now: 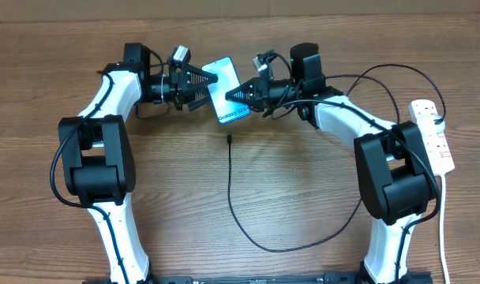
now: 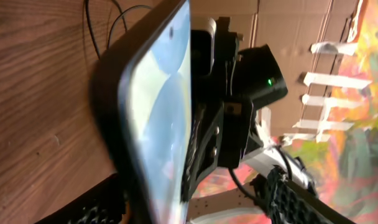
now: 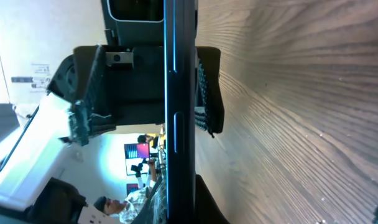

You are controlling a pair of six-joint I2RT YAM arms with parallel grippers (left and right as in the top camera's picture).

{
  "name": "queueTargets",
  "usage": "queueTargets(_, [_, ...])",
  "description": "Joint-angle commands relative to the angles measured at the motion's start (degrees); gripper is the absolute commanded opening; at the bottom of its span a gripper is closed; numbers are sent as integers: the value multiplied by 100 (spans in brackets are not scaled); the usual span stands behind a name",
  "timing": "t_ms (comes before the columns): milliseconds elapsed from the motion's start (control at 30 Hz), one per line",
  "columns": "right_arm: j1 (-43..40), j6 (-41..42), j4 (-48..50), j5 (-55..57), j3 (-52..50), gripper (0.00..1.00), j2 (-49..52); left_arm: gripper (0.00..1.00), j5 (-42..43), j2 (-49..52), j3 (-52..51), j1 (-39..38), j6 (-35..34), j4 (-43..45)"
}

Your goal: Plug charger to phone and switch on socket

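The right gripper (image 1: 238, 95) is closed tight on the near long edge of the phone (image 1: 228, 79), holding it flat, screen up. Straight across from it the left gripper (image 1: 210, 89) stands part open with a finger on either face of the phone, one pad (image 3: 209, 106) right against it, though I cannot tell whether the other touches. Just off the fingertips, toward the arms' bases, the charger (image 1: 234, 209) lies loose on the table (image 1: 303, 197) with its small tip (image 1: 229, 140) nearest the phone but apart from it, and farthest out, beyond the right arm's elbow, lies the socket (image 1: 434, 136).
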Motion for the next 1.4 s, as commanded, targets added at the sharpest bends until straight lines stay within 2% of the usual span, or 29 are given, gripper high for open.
queueTargets(0, [197,409,63,297,109,4,-286,66,149,48,-2,-50,-422,31])
queueTargets(233, [531,765,46,1235,92,4,-286,63,144,48,-2,-50,-479,181])
queueTargets(400, [699,787,33,1725,92,4,-284,52,103,48,-2,-50,-479,282])
queueTargets(433, [750,785,26,1797,92,4,-284,45,35,48,-2,-50,-479,337])
queueTargets(567, [824,782,7,1775,92,4,-284,42,39,48,-2,-50,-481,422])
queueTargets(667, [841,774,-212,1777,92,4,-284,36,39,48,-2,-50,-507,535])
queueTargets(833, [841,520,-564,1751,92,4,-284,36,39,48,-2,-50,-632,734])
queueTargets(1100, [841,234,-581,1270,92,4,-284,35,39,48,-2,-50,-767,973])
queueTargets(1233, [841,192,-579,1257,92,4,-284,27,72,48,-2,-50,-933,1117])
queueTargets(1367, [841,175,-507,1276,92,4,-284,26,105,48,-2,-50,-1191,1292])
